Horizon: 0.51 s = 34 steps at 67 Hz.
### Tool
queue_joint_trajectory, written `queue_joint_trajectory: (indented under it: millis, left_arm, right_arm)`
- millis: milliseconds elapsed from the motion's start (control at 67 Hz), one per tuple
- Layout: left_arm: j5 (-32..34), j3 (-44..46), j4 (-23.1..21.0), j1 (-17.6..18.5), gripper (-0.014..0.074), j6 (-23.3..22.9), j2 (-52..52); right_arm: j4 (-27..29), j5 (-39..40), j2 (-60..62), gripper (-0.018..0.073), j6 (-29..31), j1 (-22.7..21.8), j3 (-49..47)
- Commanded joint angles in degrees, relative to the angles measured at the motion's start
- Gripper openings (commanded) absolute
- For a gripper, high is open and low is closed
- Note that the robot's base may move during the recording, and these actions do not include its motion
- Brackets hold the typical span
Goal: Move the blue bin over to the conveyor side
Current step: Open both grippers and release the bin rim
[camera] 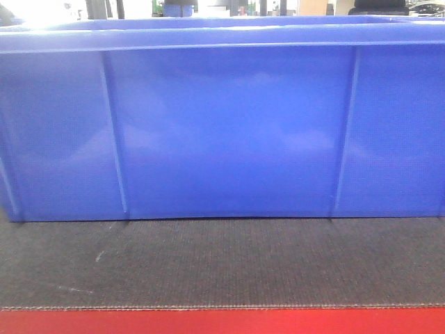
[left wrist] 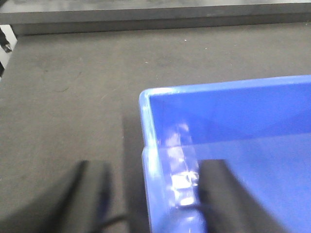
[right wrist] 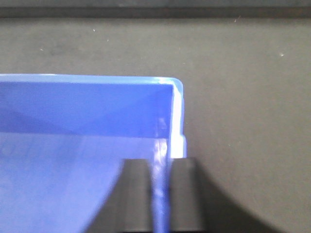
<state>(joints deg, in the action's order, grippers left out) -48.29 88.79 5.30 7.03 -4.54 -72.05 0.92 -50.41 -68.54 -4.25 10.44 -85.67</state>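
Observation:
The blue bin [camera: 229, 132] fills the front view and rests on the dark grey conveyor belt [camera: 222, 264] with its red front edge [camera: 222, 321]. In the left wrist view my left gripper [left wrist: 155, 199] is open and straddles the bin's [left wrist: 233, 111] left end wall near a corner, with one finger [left wrist: 90, 194] outside over the belt [left wrist: 73, 97] and the other inside. In the right wrist view my right gripper [right wrist: 160, 194] is shut on the bin's [right wrist: 73, 107] right end wall, one finger on each side. The bin's inside looks empty where it shows.
A darker strip [left wrist: 146, 22] runs along the belt's far edge; it also shows in the right wrist view [right wrist: 146, 9]. Bare belt [right wrist: 243, 97] lies beyond both ends of the bin. Dim room furniture shows above the bin's rim [camera: 379, 7].

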Motion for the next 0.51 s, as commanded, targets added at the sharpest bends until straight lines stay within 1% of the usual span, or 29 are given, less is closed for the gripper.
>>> queue_joint_trajectory:
  millis: [0,104,149,239,358,492]
  left_arm:
    - [3.49,-6.27,0.28,0.08,0.0133,-0.06,5.03]
    - [8.56,-15.51,0.28,0.08,-0.0001,-0.06,12.01]
    - [11.36,-19.32,0.28,0.08,-0.0033,-0.06,15.39]
    - [16.52,-27.74,0.45,0.08,-0.0023,-0.06,21.66]
    - [23.67,-38.78,0.56,0.08,-0.0023,-0.06,29.46]
    - [28.68,-49.43,0.56,0.08,-0.0023,-0.06,37.48]
  right_arm:
    - [-1.76,3.68,4.75,-0.0085,0.27,-0.07,6.94]
    - [-3.14,8.84,11.21,-0.0087,0.58,-0.07,17.37]
    - [-3.54,11.42,13.97,-0.0087,0.67,-0.07,21.91]
    - [-4.44,18.36,20.71,-0.0087,0.67,-0.07,32.18]
    - [-5.2,25.64,28.23,-0.0087,0.67,-0.07,44.73]
    - [-5.29,32.9,37.66,-0.0087,0.67,-0.07,56.21]
